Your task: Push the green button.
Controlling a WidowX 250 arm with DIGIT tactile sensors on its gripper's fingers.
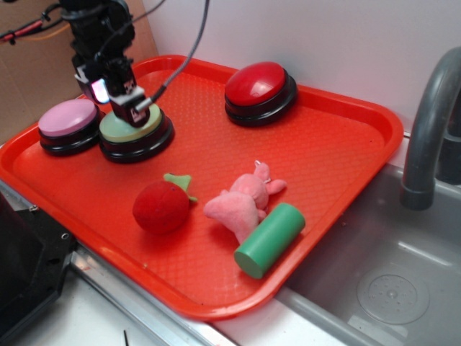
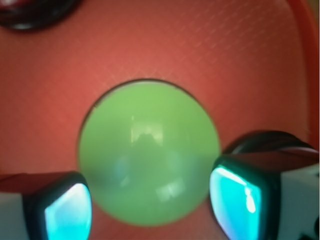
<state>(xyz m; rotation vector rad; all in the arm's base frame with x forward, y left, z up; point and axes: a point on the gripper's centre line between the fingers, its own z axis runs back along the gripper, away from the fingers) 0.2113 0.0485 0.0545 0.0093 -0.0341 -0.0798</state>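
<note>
Gripper (image 1: 128,101) still moving over the green button (image 1: 133,127), looks like the press itself

The button sits at the far left of the red tray (image 1: 346,155), touching or just beside the pink button (image 1: 68,119), with the red button (image 1: 259,85) well apart from it toward the tray's back edge. Wrist view shows the fingers (image 2: 60,210) spread apart with nothing between them, one either side of the green dome (image 2: 149,152), so my guess is it's pushing down with the tips or body rather than grabbing. Can't tell from that view if it's actually touching though. The outside view makes it look like contact, and it also shows the stuff the wrist cam misses: strawberry toy (image 1: 162,205), pink plush (image 1: 241,202) and green cylinder (image 1: 270,239), all well clear of the green button
</note>
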